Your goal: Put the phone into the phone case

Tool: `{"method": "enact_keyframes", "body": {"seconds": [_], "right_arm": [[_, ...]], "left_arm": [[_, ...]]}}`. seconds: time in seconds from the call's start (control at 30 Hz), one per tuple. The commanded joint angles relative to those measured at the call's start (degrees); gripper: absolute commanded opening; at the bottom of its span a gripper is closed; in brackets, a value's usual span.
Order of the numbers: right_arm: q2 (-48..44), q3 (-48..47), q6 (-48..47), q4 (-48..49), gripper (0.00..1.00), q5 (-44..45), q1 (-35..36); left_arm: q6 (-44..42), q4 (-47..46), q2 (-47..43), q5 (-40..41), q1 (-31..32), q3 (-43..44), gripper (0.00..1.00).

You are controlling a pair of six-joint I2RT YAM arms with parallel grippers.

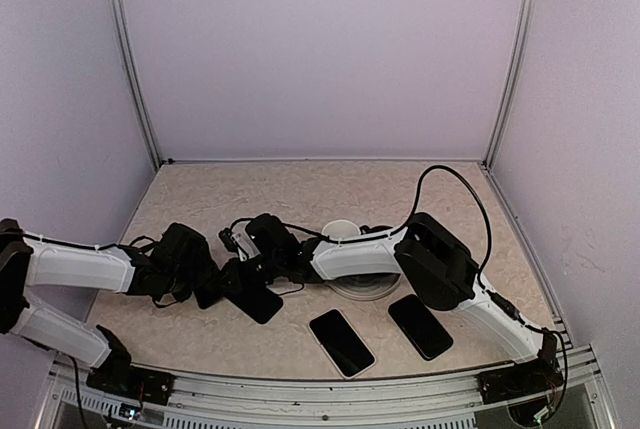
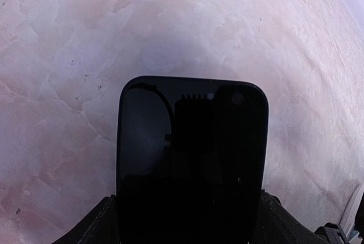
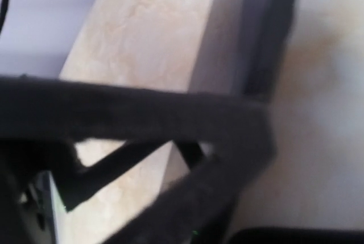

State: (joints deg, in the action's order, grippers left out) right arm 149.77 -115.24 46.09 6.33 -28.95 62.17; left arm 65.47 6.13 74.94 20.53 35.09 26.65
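Note:
A glossy black phone point(image 2: 192, 141) fills the left wrist view. My left gripper point(image 2: 190, 221) is shut on its lower end, with a finger point(image 2: 94, 228) at each long edge, holding it above the table. From above, that phone point(image 1: 258, 299) point(image 1: 215, 284) juts out from the left gripper. My right gripper point(image 1: 252, 244) reaches across and hangs just behind the phone. The right wrist view is blurred. A soft black band point(image 3: 142, 113) crosses it close up, and I cannot tell whether this is the phone case or whether the jaws hold it.
Two flat dark slabs lie near the front edge, one with a pale rim point(image 1: 341, 342) and one all black point(image 1: 420, 326). A white round dish point(image 1: 352, 284) sits under the right forearm. Side walls and metal posts close in the table.

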Motion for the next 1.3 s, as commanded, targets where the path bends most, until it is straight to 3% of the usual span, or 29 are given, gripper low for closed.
{"method": "enact_keyframes", "body": {"seconds": [0.0,0.1,0.2,0.23,0.27,0.47,0.73,0.83,0.97,1.07,1.27], "right_arm": [[-0.2,-1.2,-1.2,1.4,0.0,0.2,-0.9],[-2.8,0.2,-2.8,1.1,0.0,-0.8,-1.6],[-7.1,2.2,-7.4,-0.6,0.0,-1.5,-1.7],[-8.4,2.6,-8.9,-1.9,0.0,-2.0,-1.7],[-9.6,2.8,-10.1,-3.2,0.0,-2.7,-1.9],[-17.8,8.1,-15.7,-12.5,0.0,-7.1,-3.1],[-26.3,13.1,-22.1,-31.3,0.0,-9.8,-4.6],[-27.1,13.2,-23.3,-37.5,0.0,-9.5,-5.1],[-28.1,16.3,-24.5,-38.3,0.0,-12.0,-5.3],[-27.2,15.3,-24.6,-39.3,0.0,-12.4,-5.7],[-21.5,8.8,-24.0,-43.9,0.0,-11.8,-6.4]], "left_arm": [[-0.5,0.6,-0.8,-3.1,1.9,-0.4,0.07],[-0.3,2.8,-2.4,-2.6,2.4,0.0,0.27],[0.0,6.7,-7.5,0.4,3.5,1.1,0.78],[-0.3,8.1,-9.1,1.3,3.6,1.6,0.91],[-0.8,10.0,-11.9,2.4,3.7,2.2,0.98],[-2.4,17.8,-22.4,5.4,3.9,6.5,0.99],[-7.7,16.2,-26.3,4.7,4.0,6.6,0.99],[-10.4,14.4,-27.0,3.4,4.9,5.3,0.96],[-11.4,11.3,-28.9,0.1,5.3,1.1,0.86],[-11.3,6.6,-31.5,-3.3,5.2,-3.0,0.86],[-8.0,10.2,-28.5,-2.2,5.3,-4.3,0.9]]}}
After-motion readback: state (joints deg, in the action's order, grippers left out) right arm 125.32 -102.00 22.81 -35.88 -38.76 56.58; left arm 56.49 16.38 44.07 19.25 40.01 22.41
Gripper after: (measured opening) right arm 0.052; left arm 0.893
